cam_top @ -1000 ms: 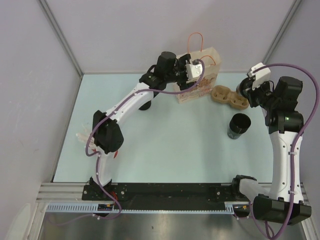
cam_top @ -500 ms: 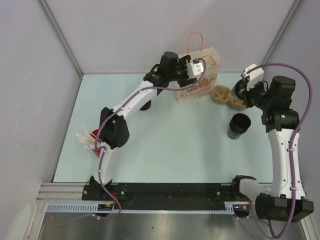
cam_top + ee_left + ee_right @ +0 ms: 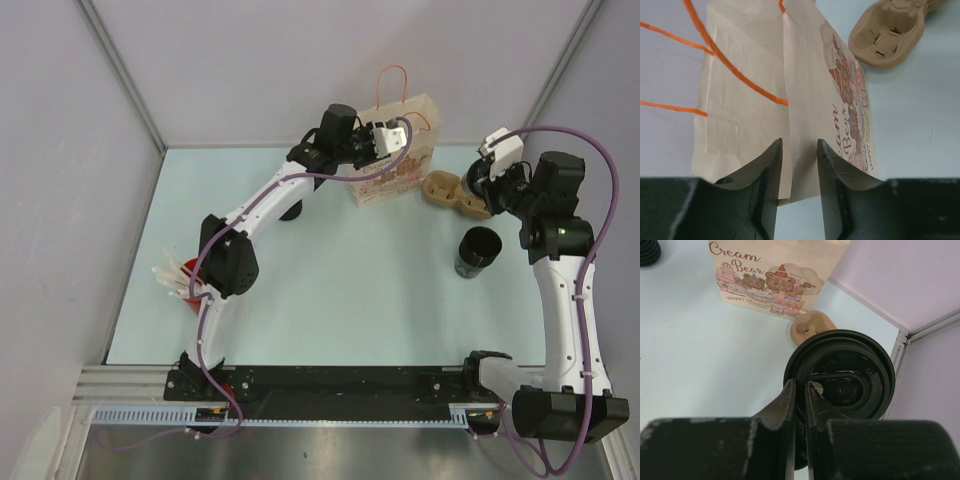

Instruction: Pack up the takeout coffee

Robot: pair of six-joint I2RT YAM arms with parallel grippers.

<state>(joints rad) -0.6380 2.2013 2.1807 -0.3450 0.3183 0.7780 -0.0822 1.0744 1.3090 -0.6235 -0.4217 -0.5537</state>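
Observation:
A tan paper bag (image 3: 400,172) with orange handles and a bear print stands at the back of the table. My left gripper (image 3: 390,140) is at its top, its jaws (image 3: 799,142) astride the bag's front wall (image 3: 810,100), with a narrow gap still showing. A black cup (image 3: 477,250) stands open-topped on the right. My right gripper (image 3: 800,383) is shut on the rim of a black lid (image 3: 850,375), held above the cardboard cup carrier (image 3: 457,193), which also shows in the wrist views (image 3: 810,325) (image 3: 887,37).
A red holder with white sticks (image 3: 180,280) lies at the left edge of the mat. A black ribbed object (image 3: 649,251) sits left of the bag, partly under the left arm (image 3: 290,210). Walls close in behind and at both sides.
The left jaws have narrowed around the bag's front wall. The right arm has shifted slightly left with the lid, over the carrier.

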